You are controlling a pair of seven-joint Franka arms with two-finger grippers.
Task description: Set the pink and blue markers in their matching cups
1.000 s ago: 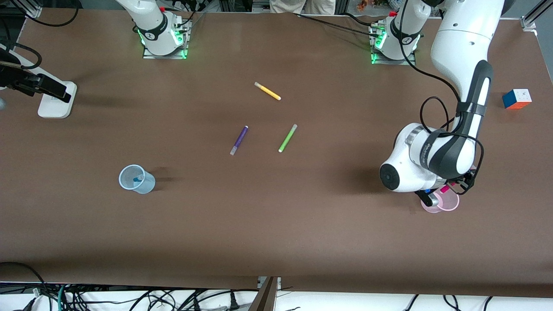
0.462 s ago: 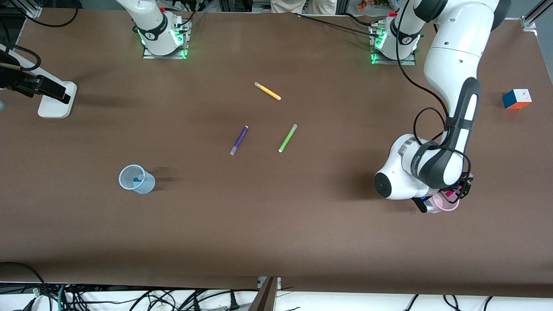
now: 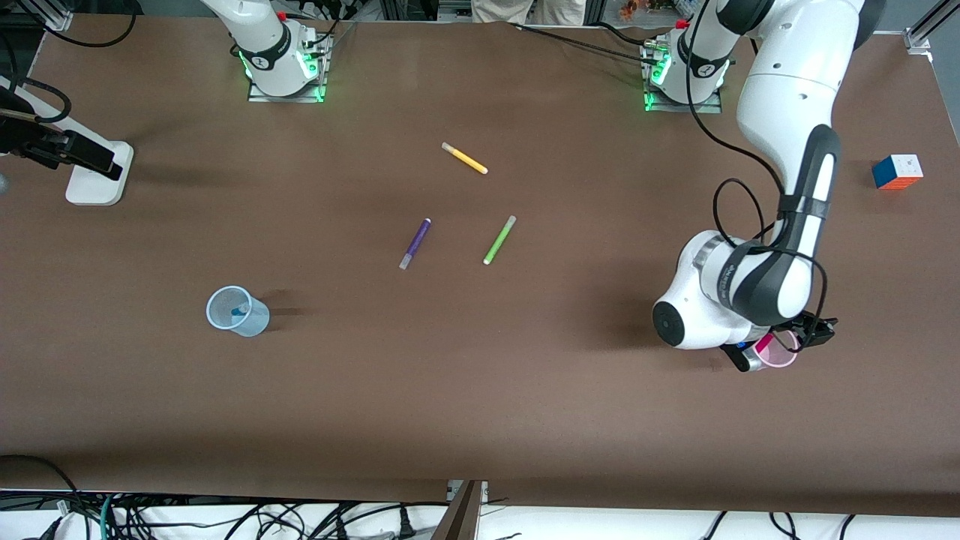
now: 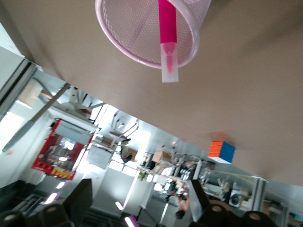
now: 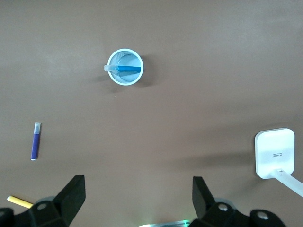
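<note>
The pale pink cup (image 3: 784, 358) stands toward the left arm's end of the table. The pink marker (image 4: 167, 23) stands in it, pale cap up above the pink cup's rim (image 4: 118, 47). My left gripper (image 3: 780, 341) hangs tilted just over this cup, open and empty; it also shows in the left wrist view (image 4: 139, 189). The pale blue cup (image 3: 238, 311) stands toward the right arm's end, with the blue marker (image 3: 240, 309) in it. In the right wrist view the blue cup (image 5: 125, 66) and blue marker (image 5: 124, 69) lie well below my open right gripper (image 5: 137, 189), which is at the far left of the front view.
A yellow marker (image 3: 465, 158), a dark purple marker (image 3: 415, 243) and a lime green marker (image 3: 499, 239) lie mid-table. A colour cube (image 3: 897, 171) sits at the left arm's end. A white stand base (image 3: 97, 174) sits at the right arm's end.
The left wrist has turned over the pink cup. The pink marker, held at the cup's rim before, now stands in the cup free of the fingers. The blue cup has not moved.
</note>
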